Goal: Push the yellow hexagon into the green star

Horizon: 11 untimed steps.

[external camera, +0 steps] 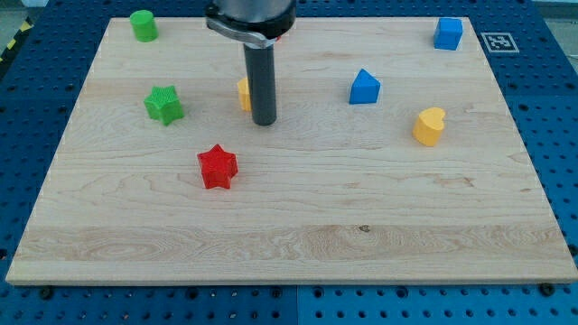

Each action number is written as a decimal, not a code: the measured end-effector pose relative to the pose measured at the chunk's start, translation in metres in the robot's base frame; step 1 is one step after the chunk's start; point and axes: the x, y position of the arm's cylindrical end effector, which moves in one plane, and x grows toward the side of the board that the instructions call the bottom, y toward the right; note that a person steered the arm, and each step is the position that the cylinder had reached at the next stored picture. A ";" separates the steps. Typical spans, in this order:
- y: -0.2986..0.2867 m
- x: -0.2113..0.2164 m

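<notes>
We are looking at a pale wooden board with visible grain, lying on a blue pegboard dotted with holes. A black-and-white marker tag is sitting off the board's top right corner, and a strip of yellow-black tape is showing past the top left corner.

Our rod is coming down from a dark mount at the top edge, left of centre. My tip is resting on the board, touching or just beside the yellow hexagon, on its right. The rod has no jaws, so we are reporting no open or closed state; it is clamped on nothing.

The hexagon is sitting in the upper middle of the board, mostly hidden behind the rod; only a sliver of its left side is showing, so we are not making out its shape. The green star is lying well apart to its left, near the left edge.

A green cylinder is sitting in the top left corner. A red star is lying below and to the left of the tip, left of centre. A blue house-shaped block is sitting right of centre, a yellow heart nearer the right edge, and a blue cube in the top right corner.

A red bit is peeking out beside the mount; we cannot tell what it is.
</notes>
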 end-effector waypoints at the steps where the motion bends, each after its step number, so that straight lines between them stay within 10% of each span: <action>1: 0.002 -0.028; 11: -0.080 -0.024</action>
